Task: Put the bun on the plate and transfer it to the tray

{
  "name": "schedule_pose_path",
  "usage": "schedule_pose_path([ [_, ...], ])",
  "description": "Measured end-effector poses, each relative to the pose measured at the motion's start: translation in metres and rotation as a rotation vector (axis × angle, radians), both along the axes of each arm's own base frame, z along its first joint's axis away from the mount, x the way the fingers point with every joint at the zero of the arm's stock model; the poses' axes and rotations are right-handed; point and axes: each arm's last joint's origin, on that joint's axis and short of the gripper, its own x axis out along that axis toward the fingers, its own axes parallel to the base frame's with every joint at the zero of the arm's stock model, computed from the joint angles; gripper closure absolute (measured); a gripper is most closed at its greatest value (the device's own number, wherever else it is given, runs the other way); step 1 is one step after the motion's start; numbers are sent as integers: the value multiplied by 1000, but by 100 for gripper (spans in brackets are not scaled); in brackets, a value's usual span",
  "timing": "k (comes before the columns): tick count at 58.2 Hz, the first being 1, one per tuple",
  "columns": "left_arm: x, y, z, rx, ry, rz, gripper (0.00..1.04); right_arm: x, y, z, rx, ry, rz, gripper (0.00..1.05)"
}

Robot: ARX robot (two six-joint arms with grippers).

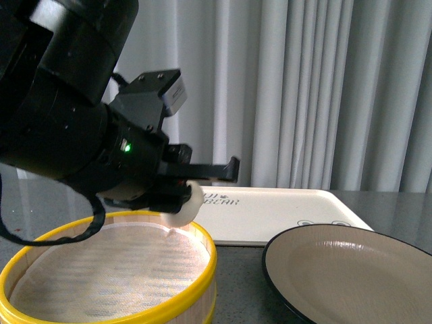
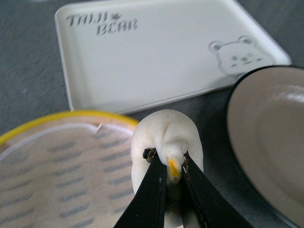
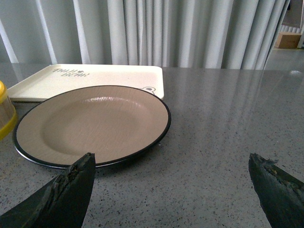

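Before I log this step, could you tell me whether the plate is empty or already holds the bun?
Empty: the plate shows bare; the bun is pinched in the left gripper.

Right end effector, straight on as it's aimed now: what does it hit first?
Probably the plate, lying dead ahead of the open right end effector, with the tray behind it. Height over the table is unclear, so it might skim over the rim.

Plate (image 1: 351, 270) partly beyond front view's edge.
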Motion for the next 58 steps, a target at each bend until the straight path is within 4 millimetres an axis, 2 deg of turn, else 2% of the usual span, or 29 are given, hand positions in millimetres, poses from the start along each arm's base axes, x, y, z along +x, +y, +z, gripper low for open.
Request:
schedule_pose_path([
  [8,-12,-35,10,-36,-80,-147,100,0,0,0,0,0,0,9],
  [16,-19,-83,4,12,-69,-285,100,0,0,0,0,0,0,9],
  [22,-13,-110,-4,68,-44,-356,100,0,0,0,0,0,0,9],
  [28,-5,-131,-7,111,-25,-397,100,0,0,0,0,0,0,9],
  [33,-2,-159,-11,163,-5,-441,100,0,0,0,0,0,1,9],
  [39,1,-183,-11,199,15,-481,100,0,0,0,0,0,-2,9],
  [46,2,-198,-13,240,47,-506,100,0,0,0,0,0,-1,9],
  [58,17,-204,-18,288,70,-427,100,0,0,0,0,0,0,9],
])
